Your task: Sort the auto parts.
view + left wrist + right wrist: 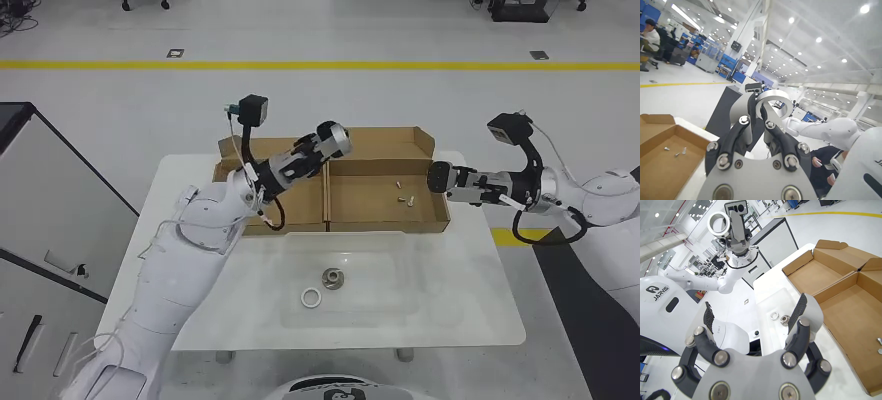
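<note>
Over box (375, 205), left jaws clamped on metal ring (776, 94); right jaws wide apart.

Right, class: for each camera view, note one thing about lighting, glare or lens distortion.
Top view: even light, no hard shadows around the white ring and hub. Left wrist view: ceiling lamps flare, and the metal ring in the left gripper gleams. Right wrist view: the wide lens bows the yellow floor line.
</note>
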Controlling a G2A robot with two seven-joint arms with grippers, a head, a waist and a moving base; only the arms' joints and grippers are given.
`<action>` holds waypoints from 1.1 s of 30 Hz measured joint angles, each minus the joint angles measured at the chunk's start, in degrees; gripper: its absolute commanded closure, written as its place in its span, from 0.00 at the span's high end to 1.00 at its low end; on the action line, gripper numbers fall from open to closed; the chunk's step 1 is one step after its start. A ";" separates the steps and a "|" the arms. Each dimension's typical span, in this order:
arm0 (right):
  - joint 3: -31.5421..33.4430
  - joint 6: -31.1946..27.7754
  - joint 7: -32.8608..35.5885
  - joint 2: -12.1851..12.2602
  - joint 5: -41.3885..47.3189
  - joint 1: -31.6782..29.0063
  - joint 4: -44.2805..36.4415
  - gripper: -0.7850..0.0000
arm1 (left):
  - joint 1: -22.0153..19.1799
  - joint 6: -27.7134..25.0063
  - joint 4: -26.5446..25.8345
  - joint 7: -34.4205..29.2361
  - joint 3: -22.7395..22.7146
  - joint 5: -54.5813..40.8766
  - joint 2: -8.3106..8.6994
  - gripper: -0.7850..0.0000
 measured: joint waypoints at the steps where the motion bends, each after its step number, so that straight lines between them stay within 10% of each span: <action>1: 0.00 0.00 0.00 0.00 0.00 0.00 0.00 1.00 | -0.49 0.89 0.75 -0.34 -0.13 2.01 0.06 0.00; 16: 0.00 0.00 0.00 0.00 0.00 0.00 0.00 1.00 | -10.59 14.00 10.97 -3.07 3.01 20.50 -0.53 0.00; 33: 0.00 0.00 0.00 0.00 0.00 0.00 0.00 1.00 | -14.85 14.81 18.84 -14.34 3.83 38.42 0.77 0.00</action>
